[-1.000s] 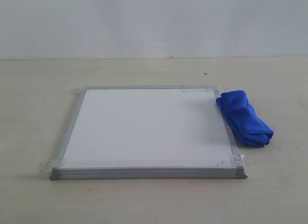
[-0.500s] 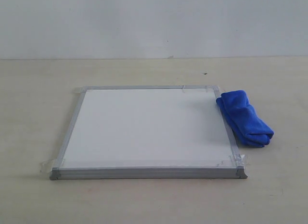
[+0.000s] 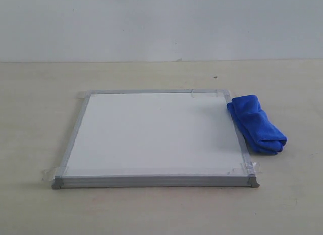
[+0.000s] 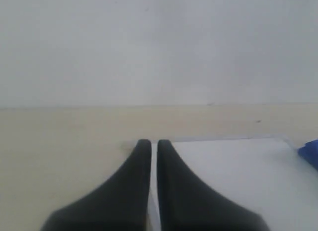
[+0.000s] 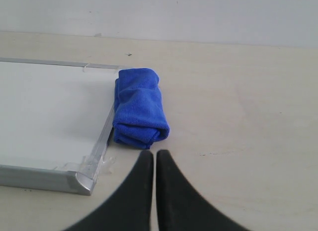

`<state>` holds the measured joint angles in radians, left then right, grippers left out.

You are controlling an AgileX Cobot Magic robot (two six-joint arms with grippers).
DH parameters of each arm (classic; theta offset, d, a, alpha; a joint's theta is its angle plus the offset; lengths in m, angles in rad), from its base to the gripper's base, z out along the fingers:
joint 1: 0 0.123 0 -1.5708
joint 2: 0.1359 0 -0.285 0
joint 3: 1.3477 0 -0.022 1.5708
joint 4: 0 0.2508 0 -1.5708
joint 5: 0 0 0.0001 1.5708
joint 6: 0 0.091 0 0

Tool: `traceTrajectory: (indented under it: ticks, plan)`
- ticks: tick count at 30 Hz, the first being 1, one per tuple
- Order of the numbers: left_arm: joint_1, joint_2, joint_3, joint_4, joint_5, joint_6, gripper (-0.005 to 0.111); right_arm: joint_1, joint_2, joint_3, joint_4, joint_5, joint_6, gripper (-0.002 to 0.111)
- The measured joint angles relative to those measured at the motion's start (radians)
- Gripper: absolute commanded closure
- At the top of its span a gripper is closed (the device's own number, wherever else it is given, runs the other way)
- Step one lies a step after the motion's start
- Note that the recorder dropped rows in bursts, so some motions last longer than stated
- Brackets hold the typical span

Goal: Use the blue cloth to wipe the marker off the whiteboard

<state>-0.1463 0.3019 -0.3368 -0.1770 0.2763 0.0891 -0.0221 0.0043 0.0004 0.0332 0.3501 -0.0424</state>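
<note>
The whiteboard lies flat on the table, silver-framed with grey corner caps and bits of clear tape. No red marker line shows on its white surface in any view. The blue cloth rests as a thick bundle on the table against the board's right edge, also seen in the right wrist view. My right gripper is shut and empty, a short way in front of the cloth's near end. My left gripper is shut and empty well above the table, short of the whiteboard. Neither arm appears in the exterior view.
The pale wooden table extends around the board on all sides, ending at a plain light wall behind. A small dark speck lies beyond the board.
</note>
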Motion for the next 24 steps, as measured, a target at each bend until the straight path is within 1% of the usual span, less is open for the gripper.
traceTrajectory:
  ticks: [4, 7, 11, 13, 14, 21, 24]
  plan:
    - [0.084, -0.07, 0.113, -0.007, -0.014, 0.03, 0.102, 0.0, 0.0, 0.0, 0.0, 0.0, 0.0, 0.109]
    - [0.12, -0.118, 0.172, -0.01, -0.023, 0.047, 0.102, 0.0, 0.0, 0.0, 0.0, 0.0, 0.0, 0.109]
    - [0.133, -0.152, 0.25, -0.014, -0.047, 0.061, 0.102, 0.0, 0.0, 0.0, 0.0, 0.0, 0.0, 0.109]
    - [0.133, -0.157, 0.314, -0.015, -0.113, 0.083, 0.102, 0.0, 0.0, 0.0, 0.0, 0.0, 0.0, 0.109]
    - [0.133, -0.157, 0.327, -0.015, -0.13, 0.09, 0.102, 0.0, 0.0, 0.0, 0.0, 0.0, 0.0, 0.109]
    - [0.133, -0.163, 0.333, -0.011, -0.132, 0.155, 0.102, 0.0, 0.0, 0.0, 0.0, 0.0, 0.0, 0.109]
    - [0.133, -0.252, 0.333, -0.014, -0.069, 0.159, 0.102, 0.0, 0.0, 0.0, 0.0, 0.0, 0.0, 0.109]
